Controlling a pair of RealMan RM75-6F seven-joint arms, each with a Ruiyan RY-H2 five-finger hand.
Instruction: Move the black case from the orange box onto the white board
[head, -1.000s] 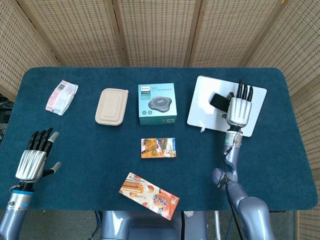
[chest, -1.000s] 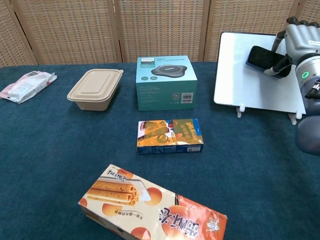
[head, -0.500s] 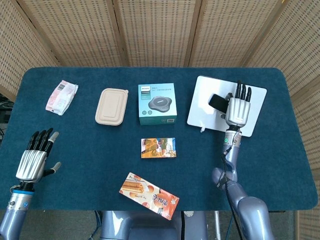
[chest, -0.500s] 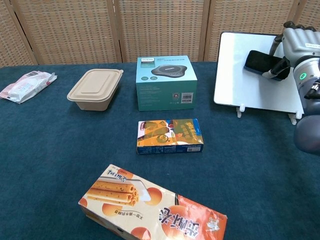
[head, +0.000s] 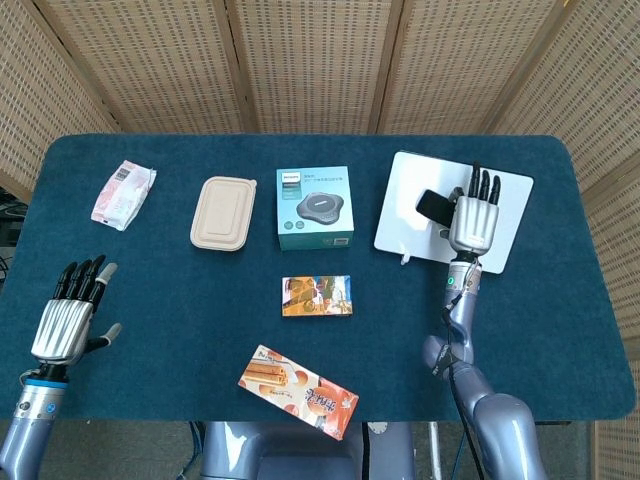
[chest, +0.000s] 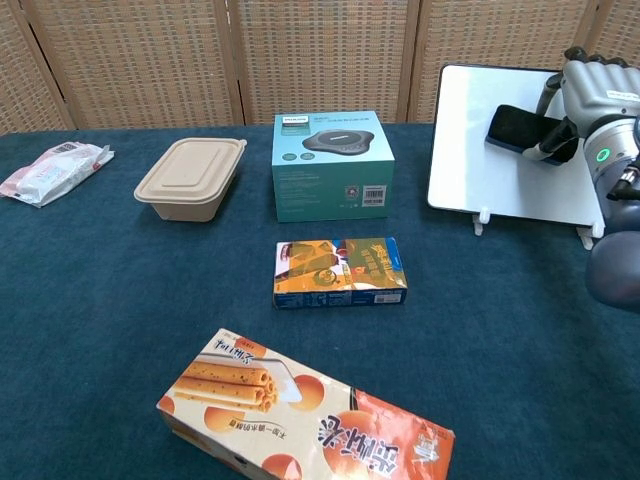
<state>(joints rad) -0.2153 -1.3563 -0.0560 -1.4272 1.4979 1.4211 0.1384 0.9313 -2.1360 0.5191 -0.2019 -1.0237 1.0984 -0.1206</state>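
R hand (chest: 592, 95) fingers pinching black case (chest: 517, 127) over white board (chest: 480, 160); tan container (chest: 190, 176) lidded.

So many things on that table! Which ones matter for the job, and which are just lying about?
In the job:
black case, held by the right hand
white board
orange box

Lying about:
teal box
beige lidded container
pink packet
biscuit-roll box
left hand, holding nothing

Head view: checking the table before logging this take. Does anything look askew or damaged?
Nothing looks damaged or spilled. The long snack box at the near edge lies skewed to the table, and the black case sits over the white board, held by the right hand.
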